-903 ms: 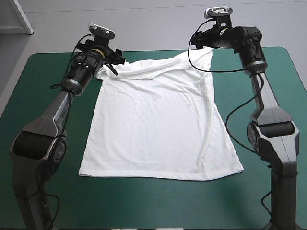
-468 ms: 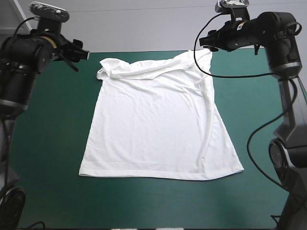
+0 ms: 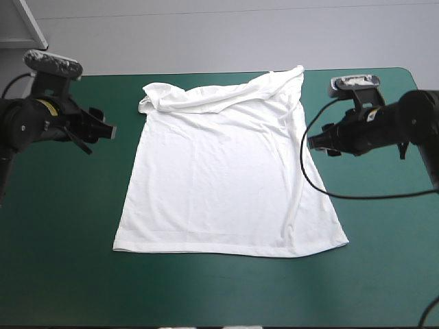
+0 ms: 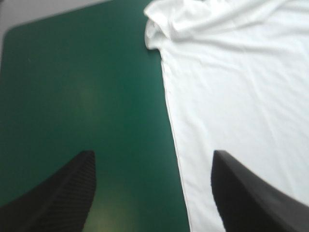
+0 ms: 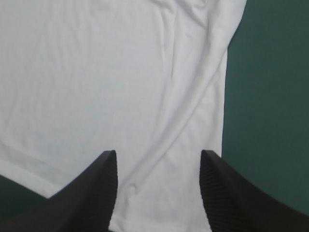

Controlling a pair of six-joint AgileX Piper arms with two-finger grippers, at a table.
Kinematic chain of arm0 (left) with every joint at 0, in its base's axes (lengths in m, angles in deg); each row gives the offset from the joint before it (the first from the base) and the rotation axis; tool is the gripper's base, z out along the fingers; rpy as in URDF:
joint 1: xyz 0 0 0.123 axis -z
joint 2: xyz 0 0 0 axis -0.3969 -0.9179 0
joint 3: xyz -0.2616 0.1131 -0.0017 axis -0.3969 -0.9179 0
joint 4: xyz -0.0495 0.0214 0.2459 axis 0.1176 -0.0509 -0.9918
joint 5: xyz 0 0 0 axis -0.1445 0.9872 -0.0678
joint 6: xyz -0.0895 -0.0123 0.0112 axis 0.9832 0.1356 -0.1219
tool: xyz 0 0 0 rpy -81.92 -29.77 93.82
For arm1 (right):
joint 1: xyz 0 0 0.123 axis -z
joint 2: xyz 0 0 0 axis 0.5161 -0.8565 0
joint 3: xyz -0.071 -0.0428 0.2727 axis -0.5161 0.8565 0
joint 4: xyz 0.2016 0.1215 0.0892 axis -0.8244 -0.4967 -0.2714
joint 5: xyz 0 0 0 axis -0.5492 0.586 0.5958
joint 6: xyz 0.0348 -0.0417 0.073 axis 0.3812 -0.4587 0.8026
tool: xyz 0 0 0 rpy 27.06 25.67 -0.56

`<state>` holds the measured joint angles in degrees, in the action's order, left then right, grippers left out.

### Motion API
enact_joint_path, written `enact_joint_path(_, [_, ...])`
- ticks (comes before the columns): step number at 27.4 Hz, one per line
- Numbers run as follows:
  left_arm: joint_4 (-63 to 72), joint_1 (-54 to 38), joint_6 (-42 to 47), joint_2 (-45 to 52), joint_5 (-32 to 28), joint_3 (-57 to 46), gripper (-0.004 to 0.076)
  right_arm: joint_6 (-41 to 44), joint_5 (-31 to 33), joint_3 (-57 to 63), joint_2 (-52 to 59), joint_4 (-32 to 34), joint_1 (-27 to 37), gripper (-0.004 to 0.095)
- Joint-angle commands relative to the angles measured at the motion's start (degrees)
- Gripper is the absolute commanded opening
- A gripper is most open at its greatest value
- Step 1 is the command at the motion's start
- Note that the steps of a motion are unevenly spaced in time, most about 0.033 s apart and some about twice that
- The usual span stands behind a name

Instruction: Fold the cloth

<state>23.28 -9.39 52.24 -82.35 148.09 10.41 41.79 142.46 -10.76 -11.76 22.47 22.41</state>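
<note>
The white short-sleeved T-shirt (image 3: 219, 171) lies spread flat on the teal-green table cover (image 3: 68, 247), between the two grippers, its straight hem toward the table's near edge. Its far end is rumpled, the shoulder part rolled over into a soft band, and a long raised crease runs down the side nearest the right gripper (image 3: 317, 142). That gripper holds nothing. Its black fingers (image 5: 91, 193) stand well apart, with the crease and white fabric ahead of them and bare cover off to one side. The left gripper (image 3: 104, 130) is likewise spread wide and empty, just beside the shirt. The shirt's side edge lies ahead of it, in line with the gap between its fingers
</note>
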Motion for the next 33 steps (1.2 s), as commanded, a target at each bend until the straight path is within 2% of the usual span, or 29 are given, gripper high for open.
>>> enact_joint_path(1, [2.5,0.1,0.1,3.1,2.3,-9.0,0.0489,-1.9,-2.6,6.1,7.5,-0.4,0.4,0.0486])
enact_joint_path(7, [3.8,0.1,0.1,3.7,1.1,-28.2,0.0489,-1.8,-2.6,17.0,14.2,1.4,0.4,0.0486])
enact_joint_path(16, [5.1,0.1,2.2,3.7,-12.1,-46.0,0.0487,-1.4,-2.6,25.1,18.7,2.5,0.4,0.0486])
enact_joint_path(22, [8.6,0.1,2.2,2.6,-18.7,-50.1,0.0487,-1.4,-2.6,27.1,19.3,2.3,0.4,0.0486])
enact_joint_path(27, [9.6,0.1,2.2,-1.3,-19.6,-50.2,0.0487,-1.4,-2.6,27.1,19.3,3.4,0.4,0.0486])
enact_joint_path(30, [13.8,0.1,1.8,-5.0,-19.2,-50.3,0.0487,1.2,-3.8,27.1,19.2,8.3,0.4,0.0486])
enact_joint_path(33, [15.2,0.1,0.6,-6.1,-19.4,-50.8,0.0433,1.3,-5.2,27.1,18.2,9.0,0.4,0.0486])
